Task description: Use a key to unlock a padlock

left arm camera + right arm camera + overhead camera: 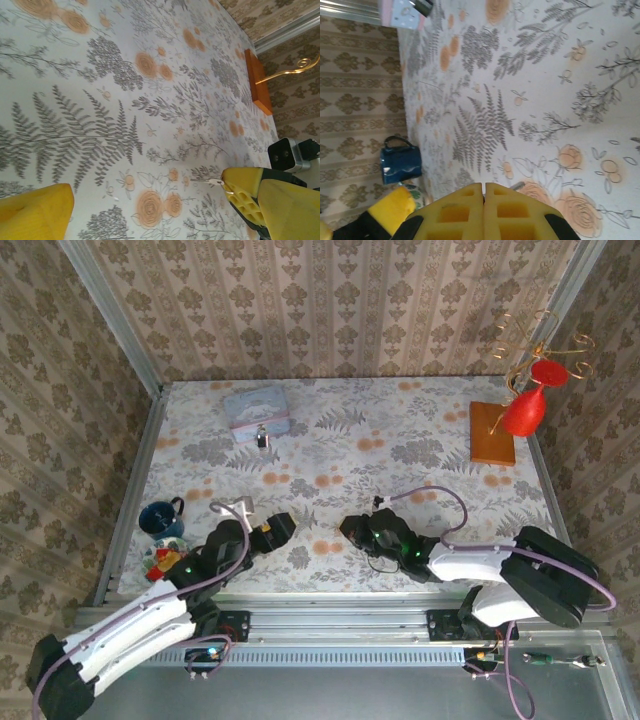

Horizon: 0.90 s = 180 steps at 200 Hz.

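So here's where I'm at. The big floral-print table has a pale blue-pink rectangular tin at the far side, an orange wooden block with a gold wire stand off to the right, and a dark blue mug near my left arm.

My left fingers are spread wide with nothing between them. My right fingers are pressed together, and a small silvery key seems to poke out at the tips. It's tiny, so I'm not 100% on that.

The tiny black padlock with the silver shackle sits just in front of the tin, well apart from both arms.

I reckon I'm at the carry-the-key-over step. Next, the left fingers probably need to close on the key so the right fingers can let go of it.
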{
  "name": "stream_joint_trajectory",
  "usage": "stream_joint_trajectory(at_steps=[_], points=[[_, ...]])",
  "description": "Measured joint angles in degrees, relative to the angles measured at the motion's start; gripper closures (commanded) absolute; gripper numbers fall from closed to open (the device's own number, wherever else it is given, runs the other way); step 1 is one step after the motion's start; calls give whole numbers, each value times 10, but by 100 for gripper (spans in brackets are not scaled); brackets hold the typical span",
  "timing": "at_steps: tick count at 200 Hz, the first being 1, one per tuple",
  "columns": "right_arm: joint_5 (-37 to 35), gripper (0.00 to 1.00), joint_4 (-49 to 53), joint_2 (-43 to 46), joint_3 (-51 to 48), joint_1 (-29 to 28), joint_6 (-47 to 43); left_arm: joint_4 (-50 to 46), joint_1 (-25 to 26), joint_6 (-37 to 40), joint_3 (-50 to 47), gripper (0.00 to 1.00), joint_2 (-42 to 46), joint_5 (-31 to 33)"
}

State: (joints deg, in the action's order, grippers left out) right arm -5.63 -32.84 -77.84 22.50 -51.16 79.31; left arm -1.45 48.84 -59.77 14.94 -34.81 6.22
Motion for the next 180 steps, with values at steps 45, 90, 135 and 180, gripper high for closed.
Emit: stream_joint_trajectory(at_steps=[45,90,135,180], points=[[0,100,2,15,0,0,0,62,26,18,2,8,-82,0],[0,100,64,80,6,0,-11,101,28,176,8,7,-112,-40],[2,100,140,149,48,-6,-31,206,31,362,-11,12,-104,-124],[6,100,194,169,102,-32,-62,295,40,527,-55,24,-104,-172]])
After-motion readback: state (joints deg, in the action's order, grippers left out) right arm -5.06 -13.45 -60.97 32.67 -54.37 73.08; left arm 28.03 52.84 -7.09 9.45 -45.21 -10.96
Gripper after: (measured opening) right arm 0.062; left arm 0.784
